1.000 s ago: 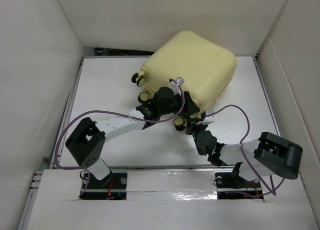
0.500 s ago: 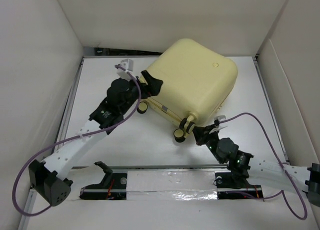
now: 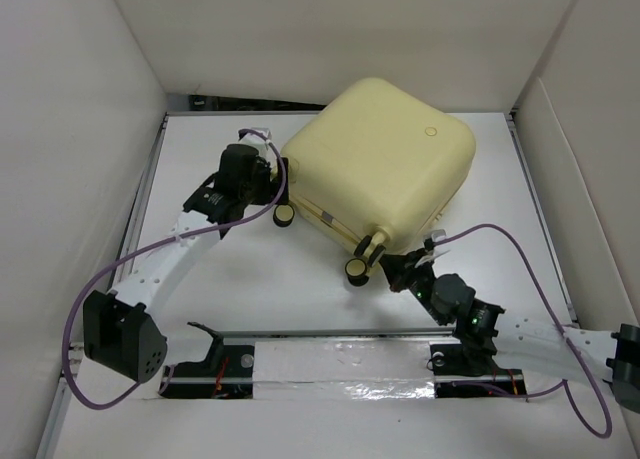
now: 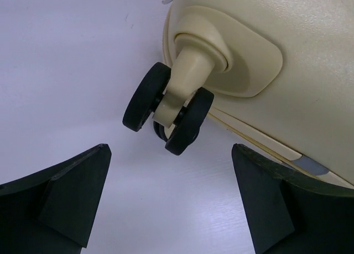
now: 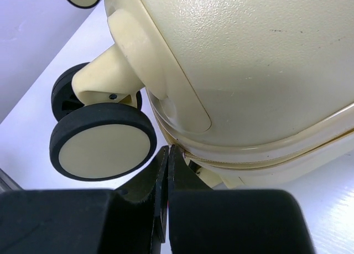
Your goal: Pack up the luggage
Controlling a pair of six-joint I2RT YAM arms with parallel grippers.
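White table (image 3: pixel 250 279), closed luggage (image 3: pixel 380 159), interior hidden

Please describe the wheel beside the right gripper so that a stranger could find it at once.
Start at the pale yellow luggage on the white table; wheels stick out of its near side. The wheel meant is at that side's right end, beside the right gripper; the other wheel seen from above sits farther left.

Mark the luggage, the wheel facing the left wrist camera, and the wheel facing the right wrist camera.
luggage (image 3: pixel 385 164), top external view, middle of the yellow shell's upper face.
left-side wheel (image 4: pixel 145 97), left wrist view, black tread of the outer disc.
right-side wheel (image 5: pixel 105 150), right wrist view, cream hub face.
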